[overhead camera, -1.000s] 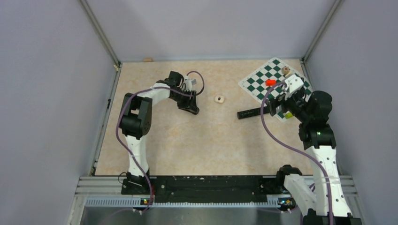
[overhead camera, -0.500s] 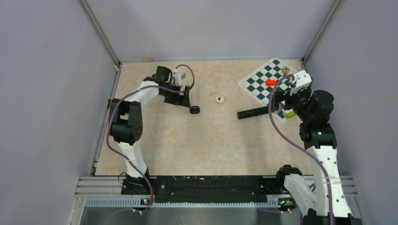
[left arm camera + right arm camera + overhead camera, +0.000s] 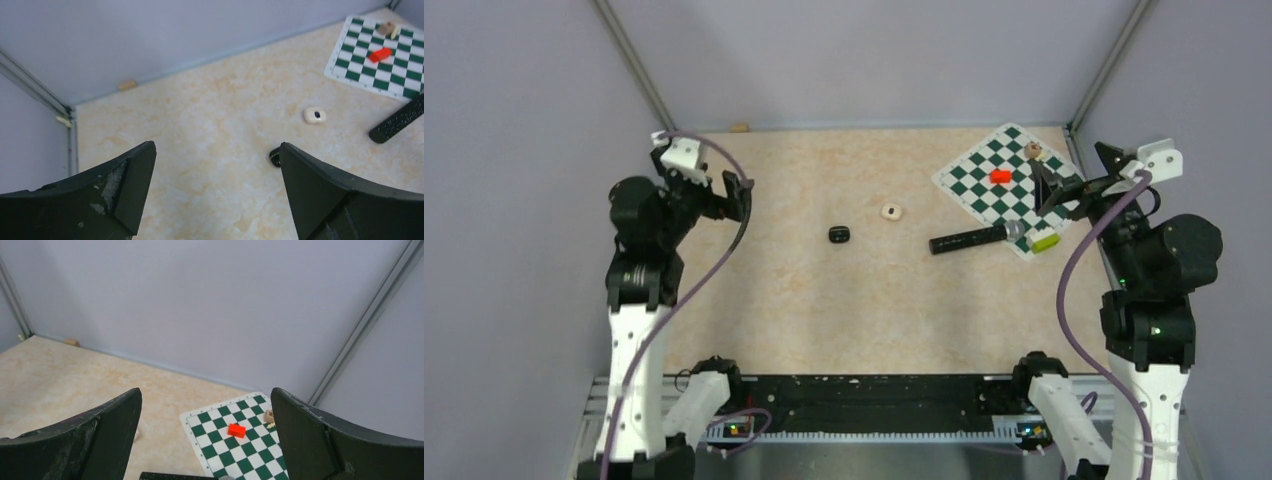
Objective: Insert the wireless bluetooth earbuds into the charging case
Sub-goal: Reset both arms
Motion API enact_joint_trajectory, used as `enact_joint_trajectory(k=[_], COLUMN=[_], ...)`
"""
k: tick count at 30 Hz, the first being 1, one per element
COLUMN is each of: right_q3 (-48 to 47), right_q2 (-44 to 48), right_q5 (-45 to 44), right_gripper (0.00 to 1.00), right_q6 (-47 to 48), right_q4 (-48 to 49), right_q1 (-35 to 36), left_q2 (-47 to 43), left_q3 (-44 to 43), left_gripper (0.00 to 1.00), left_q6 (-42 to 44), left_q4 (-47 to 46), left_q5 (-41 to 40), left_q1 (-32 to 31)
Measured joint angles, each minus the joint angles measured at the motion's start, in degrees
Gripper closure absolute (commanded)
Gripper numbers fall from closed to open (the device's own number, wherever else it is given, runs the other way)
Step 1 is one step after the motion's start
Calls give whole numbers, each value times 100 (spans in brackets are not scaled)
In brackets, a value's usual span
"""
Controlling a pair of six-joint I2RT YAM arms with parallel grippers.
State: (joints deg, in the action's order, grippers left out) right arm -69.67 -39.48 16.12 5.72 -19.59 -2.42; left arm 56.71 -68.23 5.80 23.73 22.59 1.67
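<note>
The charging case [image 3: 839,235] is a small glossy black box lying alone on the beige table, near the middle. In the left wrist view the charging case [image 3: 274,156] peeks out from behind one finger. The earbuds show in no view. My left gripper [image 3: 736,195] hangs open at the far left, well away from the case, and the left wrist view shows this gripper [image 3: 216,147] holding nothing. My right gripper [image 3: 1072,170] is raised over the right edge of the chessboard; seen from its own wrist, the right gripper [image 3: 205,392] is open with nothing in it.
A cream lump [image 3: 891,211] lies right of the case. A long black cylinder [image 3: 969,239] rests against the green-and-white chessboard [image 3: 984,160], which carries a red block [image 3: 1000,176] and a yellow-green piece [image 3: 1045,241]. Grey walls close in three sides.
My left gripper has opened, left the case on the table and drawn back to the far left. My right arm has risen and pulled back to the right.
</note>
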Motion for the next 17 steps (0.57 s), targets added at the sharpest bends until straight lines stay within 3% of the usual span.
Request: enact_joint_trajectory(k=[6, 17], right_q3=[-92, 621], right_q2=[345, 625], right_q5=[-24, -439], right_gripper=[1, 1], right_q6=[-118, -131], right_q4=[-94, -90], right_q1=[0, 0], left_q2=[-1547, -1644], left_q3=[188, 719], left_gripper=[1, 1], left_q6=[-7, -35], left_q4=[-195, -7], left_q5=[-111, -94], left_q1=[37, 291])
